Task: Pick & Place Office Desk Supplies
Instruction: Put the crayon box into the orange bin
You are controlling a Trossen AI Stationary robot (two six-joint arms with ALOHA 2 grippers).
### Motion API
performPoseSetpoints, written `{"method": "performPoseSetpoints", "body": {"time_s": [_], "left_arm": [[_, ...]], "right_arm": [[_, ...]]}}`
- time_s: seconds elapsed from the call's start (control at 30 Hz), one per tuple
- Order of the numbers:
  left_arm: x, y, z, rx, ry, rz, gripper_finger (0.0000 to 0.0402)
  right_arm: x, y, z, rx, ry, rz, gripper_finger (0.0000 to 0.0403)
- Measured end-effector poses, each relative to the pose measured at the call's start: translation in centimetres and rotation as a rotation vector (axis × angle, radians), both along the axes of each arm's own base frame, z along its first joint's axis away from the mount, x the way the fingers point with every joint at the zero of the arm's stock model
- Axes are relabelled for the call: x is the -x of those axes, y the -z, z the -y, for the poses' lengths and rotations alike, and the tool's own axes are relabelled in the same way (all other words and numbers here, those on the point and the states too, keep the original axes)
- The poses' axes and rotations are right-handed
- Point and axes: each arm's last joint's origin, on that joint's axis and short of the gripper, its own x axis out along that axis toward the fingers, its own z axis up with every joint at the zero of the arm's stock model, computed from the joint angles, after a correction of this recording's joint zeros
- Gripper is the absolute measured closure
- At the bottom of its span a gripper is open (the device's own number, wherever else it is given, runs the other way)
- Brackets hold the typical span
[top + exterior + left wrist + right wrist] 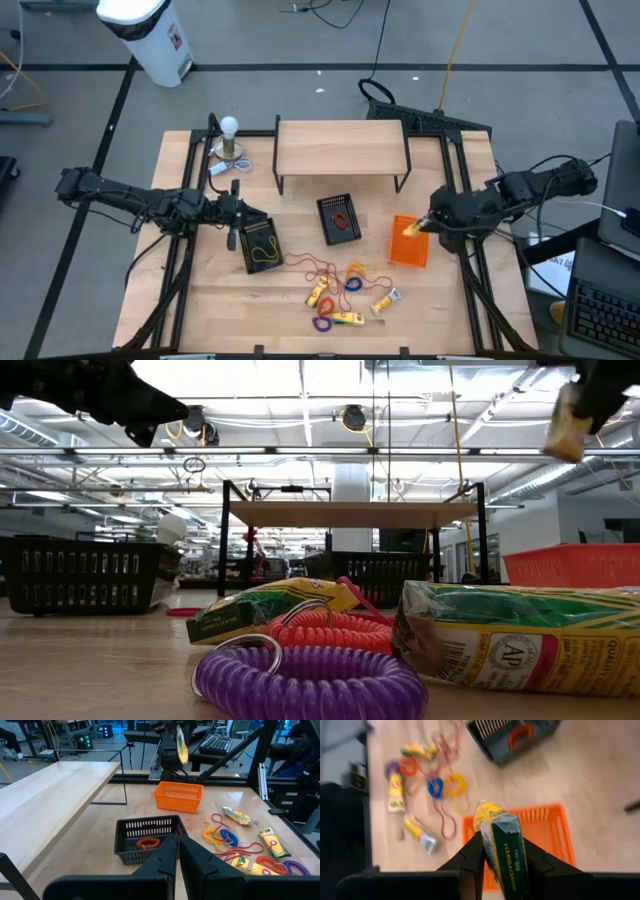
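From above, the right gripper (424, 226) hangs over the orange basket (408, 245) at the counter's (440, 300) right side, clamped on a yellow crayon packet (412, 229). The left gripper (236, 213), fingers together and empty, sits beside a black basket (259, 243). Loose loops and packets (345, 292) lie near the front edge.

At counter height, a purple coil loop (310, 682) lies up close.

The right wrist view shows the packet pinched above the orange basket.

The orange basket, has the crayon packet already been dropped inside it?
No, the right gripper holds the crayon packet clamped between its fingers above the orange basket, which looks empty.
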Motion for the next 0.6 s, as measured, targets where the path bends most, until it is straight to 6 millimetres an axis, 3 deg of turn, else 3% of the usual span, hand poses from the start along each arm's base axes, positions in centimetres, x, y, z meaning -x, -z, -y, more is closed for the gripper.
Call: {"method": "performPoseSetpoints", "body": {"time_s": [0.6], "left_arm": [[0.0,0.0,0.0,-0.013,0.002,0.0,0.0378]], "right_arm": [[-4.8,4.4,-1.9,0.013,-0.035,-0.41,0.0339]]}}
